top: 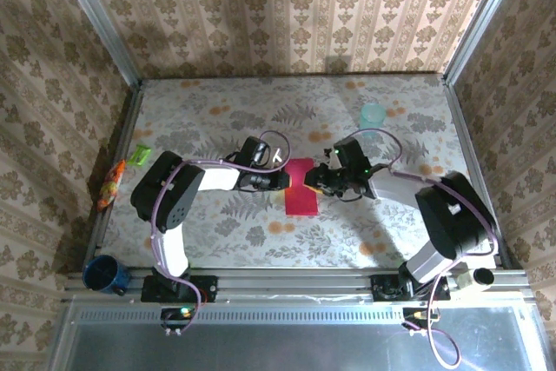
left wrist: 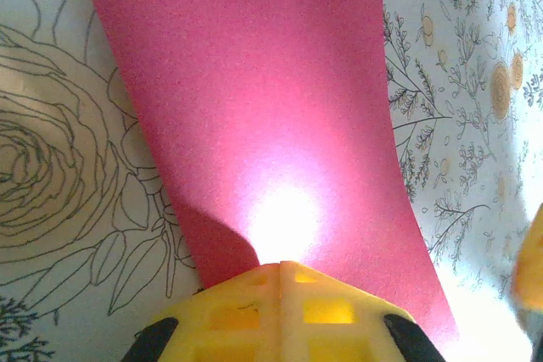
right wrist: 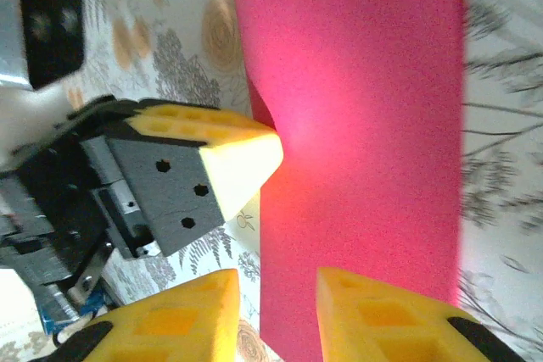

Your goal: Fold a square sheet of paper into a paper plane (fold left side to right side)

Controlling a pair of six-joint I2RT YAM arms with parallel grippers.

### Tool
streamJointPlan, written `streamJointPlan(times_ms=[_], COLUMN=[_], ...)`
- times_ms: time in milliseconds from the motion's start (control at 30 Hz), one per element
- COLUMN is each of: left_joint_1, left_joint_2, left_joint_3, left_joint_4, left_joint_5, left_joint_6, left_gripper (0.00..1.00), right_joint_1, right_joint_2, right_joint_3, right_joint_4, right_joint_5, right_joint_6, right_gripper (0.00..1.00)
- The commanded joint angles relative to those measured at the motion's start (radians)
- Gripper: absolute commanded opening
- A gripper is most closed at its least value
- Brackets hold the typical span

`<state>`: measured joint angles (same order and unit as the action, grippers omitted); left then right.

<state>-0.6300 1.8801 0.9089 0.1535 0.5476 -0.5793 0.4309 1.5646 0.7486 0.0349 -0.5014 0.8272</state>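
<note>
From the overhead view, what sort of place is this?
Probably a robotics test cell: the left arm and right arm bolted to an aluminium rail, patterned walls boxing in the table.

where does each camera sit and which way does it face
top external: above and behind the bases, looking down on the table; left arm and right arm meet over the red sheet.
left wrist: on the left arm, looking along its shut left fingers onto the sheet.
right wrist: on the right arm, looking past its parted right fingers at the sheet and the left fingers.
shared: all three see the sheet.
</note>
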Motion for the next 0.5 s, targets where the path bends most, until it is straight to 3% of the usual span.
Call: streamJointPlan(times_ms=[0, 467], left_joint_1=[-0.021, -0.023], left_joint_2=[0.016, 0.011], left_joint_3=[-0.028, -0.025], left_joint_4=[-0.036, -0.044], left_joint_5=[-0.016, -0.018], left_joint_6=[-0.009, -0.007], left_gripper=[0.00, 0.00], right_joint_1=[-0.035, -0.005], right_joint_2=[-0.047, 0.051], right_joint_3=[-0.030, -0.079], right_joint_4=[-0.178, -0.060], right_joint_5=[0.025, -0.078], right_joint_6=[-0.092, -0.046], right_gripper=[0.36, 0.38])
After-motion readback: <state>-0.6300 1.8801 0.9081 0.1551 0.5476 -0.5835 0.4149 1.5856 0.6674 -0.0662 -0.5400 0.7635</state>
